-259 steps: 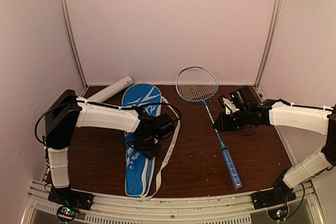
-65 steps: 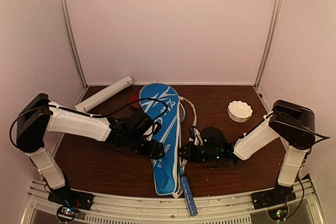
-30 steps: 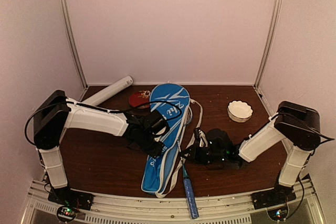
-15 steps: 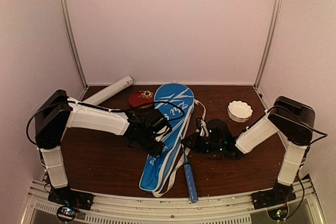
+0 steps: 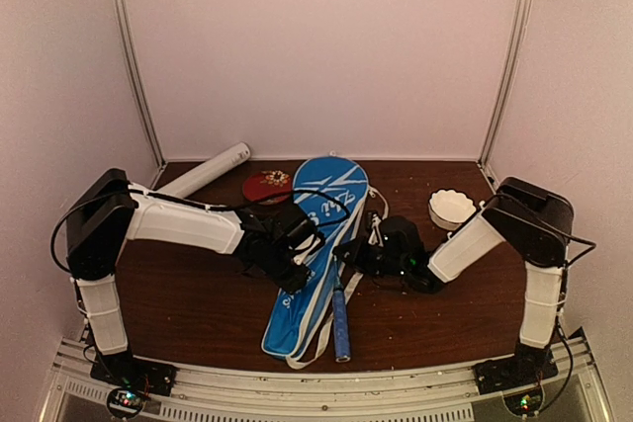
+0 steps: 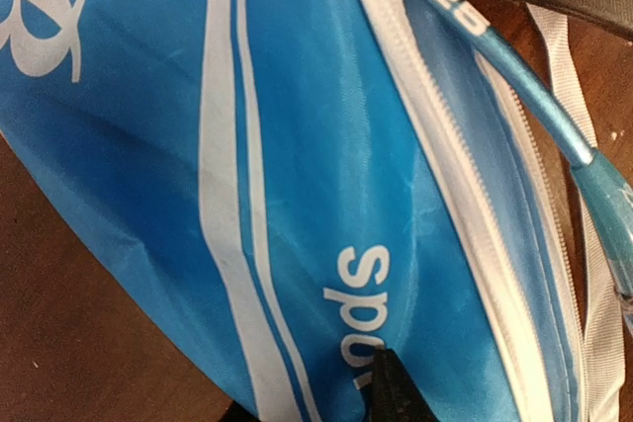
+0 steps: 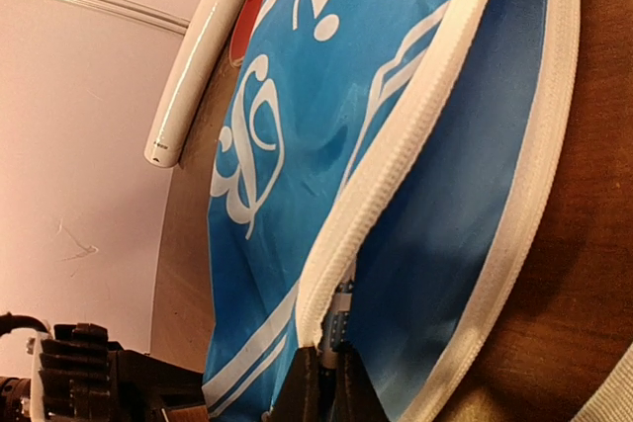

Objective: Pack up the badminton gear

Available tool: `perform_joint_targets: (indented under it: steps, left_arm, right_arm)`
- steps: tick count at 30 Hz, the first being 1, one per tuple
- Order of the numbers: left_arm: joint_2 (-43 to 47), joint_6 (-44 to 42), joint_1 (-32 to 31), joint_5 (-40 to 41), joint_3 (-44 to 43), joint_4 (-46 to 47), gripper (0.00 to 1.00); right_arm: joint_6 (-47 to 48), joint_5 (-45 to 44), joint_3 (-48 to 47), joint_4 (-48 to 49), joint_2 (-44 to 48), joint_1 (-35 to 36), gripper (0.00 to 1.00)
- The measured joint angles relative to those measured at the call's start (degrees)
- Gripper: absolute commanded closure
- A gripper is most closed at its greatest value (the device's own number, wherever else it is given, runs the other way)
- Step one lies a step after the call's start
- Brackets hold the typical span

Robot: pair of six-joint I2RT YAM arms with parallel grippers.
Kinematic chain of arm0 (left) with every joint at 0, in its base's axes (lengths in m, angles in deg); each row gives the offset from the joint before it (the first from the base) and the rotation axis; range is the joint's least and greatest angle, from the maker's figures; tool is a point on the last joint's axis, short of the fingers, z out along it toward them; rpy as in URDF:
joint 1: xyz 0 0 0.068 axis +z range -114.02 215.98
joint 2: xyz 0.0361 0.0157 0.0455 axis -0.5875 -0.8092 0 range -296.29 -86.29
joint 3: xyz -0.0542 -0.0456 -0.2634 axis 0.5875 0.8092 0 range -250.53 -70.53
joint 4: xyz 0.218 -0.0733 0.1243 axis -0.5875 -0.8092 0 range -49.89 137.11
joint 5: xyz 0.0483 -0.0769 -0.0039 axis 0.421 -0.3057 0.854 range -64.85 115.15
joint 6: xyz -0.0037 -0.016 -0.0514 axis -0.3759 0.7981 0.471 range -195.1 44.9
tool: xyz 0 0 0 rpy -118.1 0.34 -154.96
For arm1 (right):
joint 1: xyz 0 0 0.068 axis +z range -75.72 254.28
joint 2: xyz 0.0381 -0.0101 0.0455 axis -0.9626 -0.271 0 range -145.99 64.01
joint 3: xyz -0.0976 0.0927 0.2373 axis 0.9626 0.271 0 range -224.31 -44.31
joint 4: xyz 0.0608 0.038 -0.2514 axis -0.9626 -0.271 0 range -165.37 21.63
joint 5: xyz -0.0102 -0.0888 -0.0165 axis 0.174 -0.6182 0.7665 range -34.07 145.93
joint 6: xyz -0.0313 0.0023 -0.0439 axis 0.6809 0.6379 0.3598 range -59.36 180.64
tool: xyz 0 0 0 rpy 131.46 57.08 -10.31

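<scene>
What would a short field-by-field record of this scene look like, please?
racket bag: blue with white lettering, lying diagonally between the arms, zip edge open
racket: head inside the bag, blue handle sticking out toward the near edge
left gripper: on top of the bag; grip unclear
right gripper: at the bag's open edge, apparently closed on the racket's thin shaft
white tube: far left, outside the bag
red dish: beside the bag's far end
white scalloped bowl: far right, apart from the bag
</scene>
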Motion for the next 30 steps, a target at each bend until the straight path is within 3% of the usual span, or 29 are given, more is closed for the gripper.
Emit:
perform_joint_targets:
  steps: [2, 4, 12, 15, 24, 30]
  left_arm:
    - [-0.04, -0.22, 0.15, 0.13, 0.0, 0.31, 0.84]
    - [-0.04, -0.35, 0.22, 0.28, 0.0, 0.5, 0.81]
    - [-0.02, 0.09, 0.22, 0.13, -0.17, 0.63, 0.72]
    - [-0.02, 0.2, 0.2, -0.44, -0.24, 0.55, 0.7]
    - [-0.26, 1.22, 1.31, -3.52, -0.22, 0.59, 0.59]
    - [-0.04, 1.9, 1.57, -4.24, 0.17, 0.31, 0.49]
  right_arm:
    - [-0.02, -0.24, -1.16, 0.07, -0.83, -0.11, 1.0]
    - [-0.07, -0.22, -2.12, 0.07, -1.55, -0.22, 0.93]
    - [1.75, 3.21, -1.68, 5.79, -2.14, -0.48, 0.49]
    - [3.19, 5.88, 1.62, 7.06, -0.31, -0.5, 0.4]
    - [11.8, 12.5, 9.11, -2.6, 12.85, -0.59, 0.33]
    - [20.28, 12.79, 18.18, -14.29, 27.89, 2.16, 0.32]
